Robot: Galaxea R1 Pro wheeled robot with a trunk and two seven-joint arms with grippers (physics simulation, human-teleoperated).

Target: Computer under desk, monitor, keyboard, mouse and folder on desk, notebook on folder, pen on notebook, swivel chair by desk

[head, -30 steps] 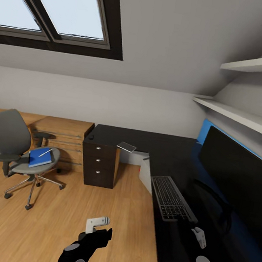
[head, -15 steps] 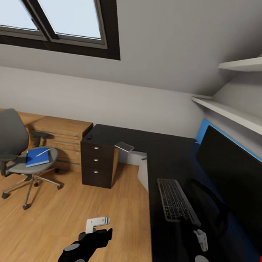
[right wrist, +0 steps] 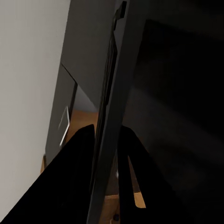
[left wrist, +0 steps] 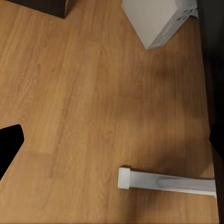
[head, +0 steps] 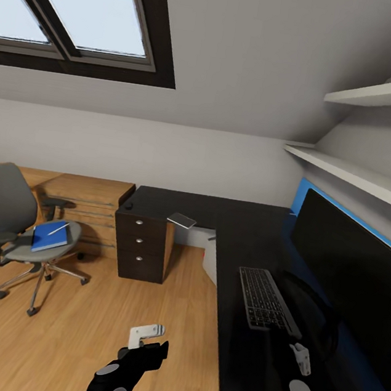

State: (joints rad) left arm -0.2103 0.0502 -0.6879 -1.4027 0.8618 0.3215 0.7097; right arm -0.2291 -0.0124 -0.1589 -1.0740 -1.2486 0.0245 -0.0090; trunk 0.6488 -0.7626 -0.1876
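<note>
The grey swivel chair (head: 7, 214) stands on the floor at left, apart from the glossy black desk (head: 241, 227). On its seat lies the blue folder (head: 49, 237) with the white pen (head: 58, 228) on top. A flat grey notebook (head: 182, 220) lies at the desk's inner edge, and a small black mouse (head: 129, 205) sits on the far corner. The monitor (head: 347, 266) stands along the right. My right gripper (head: 301, 357) (right wrist: 100, 154) is shut on the near end of the keyboard (head: 266, 300) (right wrist: 112, 88) over the desk. My left gripper (head: 158, 349) (left wrist: 112, 142) hangs open above the floor. The white computer (head: 211, 259) (left wrist: 156, 18) sits under the desk.
A black drawer unit (head: 142, 244) stands under the desk's left end, with light wooden cabinets (head: 89, 196) along the wall behind the chair. White shelves (head: 360, 175) run above the monitor. A white desk leg (left wrist: 165, 182) lies close below my left gripper. Wooden floor (head: 99, 306) spreads between chair and desk.
The whole view has slid left as the camera moved. The keyboard has gone with my right gripper a little farther in over the desk. The left arm keeps its pose.
</note>
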